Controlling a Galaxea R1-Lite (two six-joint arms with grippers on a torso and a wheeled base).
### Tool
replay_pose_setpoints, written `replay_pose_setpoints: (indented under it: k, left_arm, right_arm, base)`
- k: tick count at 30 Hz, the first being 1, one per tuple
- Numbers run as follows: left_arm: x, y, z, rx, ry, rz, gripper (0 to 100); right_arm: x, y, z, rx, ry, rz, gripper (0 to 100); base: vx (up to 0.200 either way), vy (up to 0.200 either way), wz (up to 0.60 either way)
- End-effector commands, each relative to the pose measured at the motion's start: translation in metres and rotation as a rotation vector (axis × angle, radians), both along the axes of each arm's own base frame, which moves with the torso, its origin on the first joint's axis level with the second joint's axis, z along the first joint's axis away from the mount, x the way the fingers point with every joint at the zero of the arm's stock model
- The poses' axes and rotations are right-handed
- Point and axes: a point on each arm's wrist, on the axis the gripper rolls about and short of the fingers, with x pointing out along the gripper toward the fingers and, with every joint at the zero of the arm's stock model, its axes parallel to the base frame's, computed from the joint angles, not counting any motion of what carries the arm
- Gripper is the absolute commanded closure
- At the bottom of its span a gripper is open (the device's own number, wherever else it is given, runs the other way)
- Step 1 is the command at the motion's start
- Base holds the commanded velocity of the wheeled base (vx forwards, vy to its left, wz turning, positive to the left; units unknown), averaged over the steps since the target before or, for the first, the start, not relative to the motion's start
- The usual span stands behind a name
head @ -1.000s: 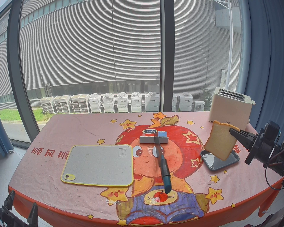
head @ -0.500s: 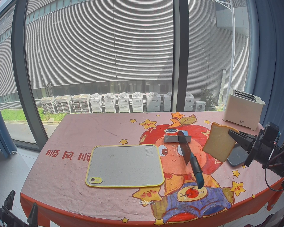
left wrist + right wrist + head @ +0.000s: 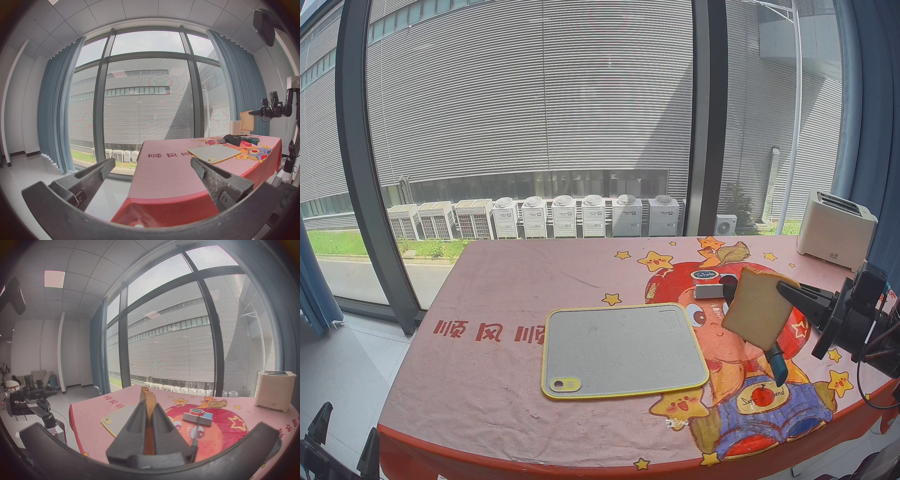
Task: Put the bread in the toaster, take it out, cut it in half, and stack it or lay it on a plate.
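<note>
R gripper (image 3: 786, 289) is hovering over the table's (image 3: 487, 375) right side, arm coming in level from the right edge, tips pointing left; its fingers are clamping shut on the bread slice (image 3: 756, 309) at the upper right crust; slice is hanging tilted, clear of the cloth, just right of the cutting board (image 3: 622, 350); wrist cam is showing the bread slice (image 3: 147, 396) edge-on, pinched between both pads.

L gripper (image 3: 150, 170) is sitting low, off the table's near-left corner, jaws standing wide apart.

Toaster (image 3: 837, 229) is standing upright at the far right corner, well apart from the slice, slots facing up; can't tell what's inside.

Knife (image 3: 776, 365) is lying behind the slice, blue handle toward the near edge, blade end up by the grey rest (image 3: 709, 290), partly hidden.

Board is lying flat mid-table, grey w/ yellow rim.
</note>
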Motion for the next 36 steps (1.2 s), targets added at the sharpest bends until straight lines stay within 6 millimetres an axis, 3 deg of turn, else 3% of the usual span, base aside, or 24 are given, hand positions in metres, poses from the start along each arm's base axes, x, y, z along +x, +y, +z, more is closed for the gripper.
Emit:
replay_pose_setpoints:
  k: [1, 4, 16, 29, 36]
  left_arm:
    - [0.0, 0.0, -0.005, 0.0, 0.001, 0.0, 0]
    - [0.0, 0.0, -0.005, 0.001, 0.001, 0.0, 0]
    - [0.0, 0.0, -0.005, 0.001, 0.001, 0.0, 0]
    - [0.0, 0.0, -0.005, 0.001, 0.001, 0.0, 0]
    - [0.0, 0.0, -0.005, 0.001, 0.001, 0.0, 0]
  right_arm:
    - [-0.001, 0.003, -0.001, 0.001, 0.004, 0.017, 100]
    - [-0.002, 0.004, -0.002, 0.001, 0.01, 0.023, 100]
    - [-0.005, 0.013, -0.005, 0.077, 0.098, 0.069, 100]
    - [0.018, 0.026, -0.038, 0.195, 0.401, 0.024, 100]
    - [0.027, 0.033, -0.041, 0.324, 0.528, 0.001, 100]
  base:
    - [0.0, 0.2, 0.0]
    - [0.0, 0.2, 0.0]
    - [0.0, 0.0, 0.0]
    - [0.0, 0.0, 0.0]
    - [0.0, 0.0, 0.0]
